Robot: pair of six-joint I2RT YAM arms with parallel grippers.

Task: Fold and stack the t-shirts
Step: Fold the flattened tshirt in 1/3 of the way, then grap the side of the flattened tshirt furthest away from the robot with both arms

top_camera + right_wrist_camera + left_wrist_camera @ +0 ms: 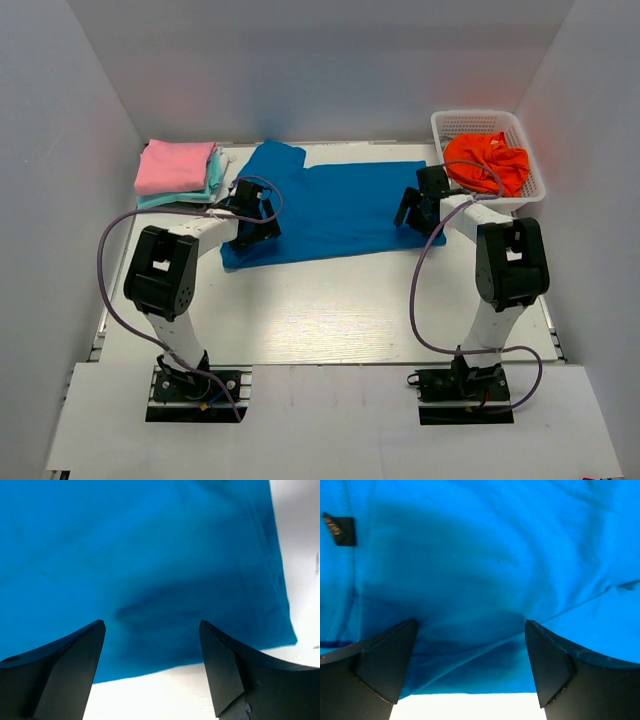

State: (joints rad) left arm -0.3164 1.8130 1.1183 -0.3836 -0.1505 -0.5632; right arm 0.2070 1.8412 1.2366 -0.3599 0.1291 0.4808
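Observation:
A bright blue t-shirt (pixel 330 210) lies spread flat across the middle of the white table. My left gripper (pixel 258 222) is open and empty over the shirt's near left edge; the left wrist view shows blue cloth (pixel 480 580) between the spread fingers. My right gripper (pixel 418 215) is open and empty over the shirt's near right edge, and the shirt's edge shows in the right wrist view (pixel 150 580). A folded pink shirt (pixel 175 166) lies on a pale teal one (pixel 215 180) at the back left. An orange-red shirt (pixel 487 160) is crumpled in the basket.
A white plastic lattice basket (pixel 530 185) stands at the back right, close to my right arm. White walls enclose the table on the left, back and right. Bare white table (pixel 330 310) lies in front of the blue shirt.

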